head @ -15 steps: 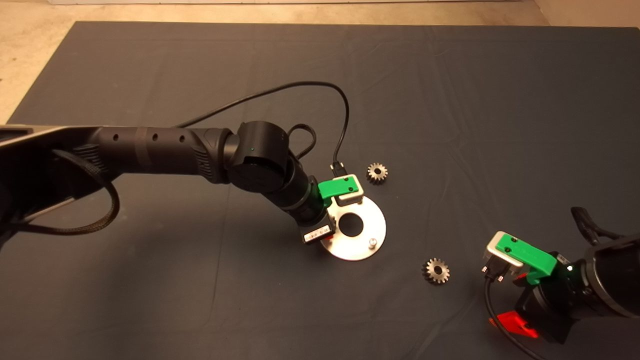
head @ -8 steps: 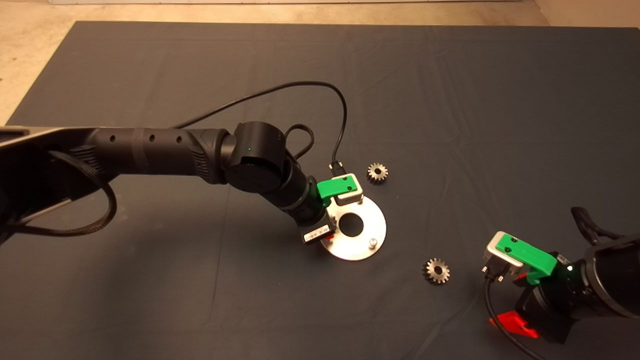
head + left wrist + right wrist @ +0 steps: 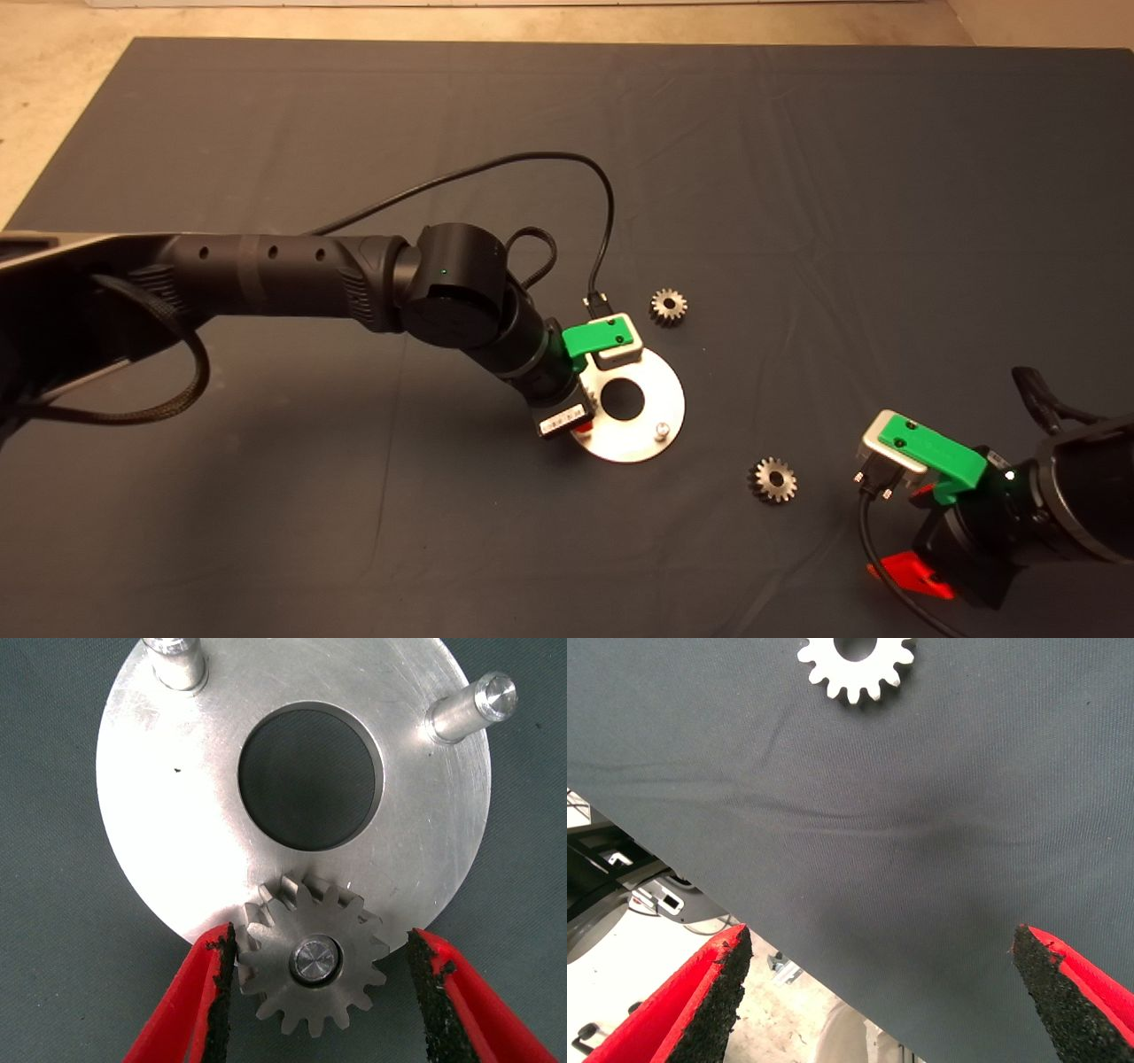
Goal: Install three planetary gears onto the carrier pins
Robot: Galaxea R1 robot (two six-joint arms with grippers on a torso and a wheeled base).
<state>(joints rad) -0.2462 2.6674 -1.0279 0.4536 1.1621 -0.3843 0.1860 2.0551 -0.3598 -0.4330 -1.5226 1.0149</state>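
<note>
Planetary gears stood one of three done: one gear (image 3: pixel 313 967) sat on its carrier pin (image 3: pixel 315 958), left gripper (image 3: pixel 319 992) fingers spread clear beside it; two pins (image 3: pixel 471 709) bare; two gears (image 3: pixel 669 306) lay loose on the mat (image 3: pixel 797 177); right gripper (image 3: pixel 877 992) waited wide.

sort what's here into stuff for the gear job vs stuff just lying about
For the job:
- carrier disc with its pins
- gear on a pin, between the left gripper fingers
- loose gears and

Just there:
- dark mat
- black cable
- right gripper, waiting at the mat edge
</note>
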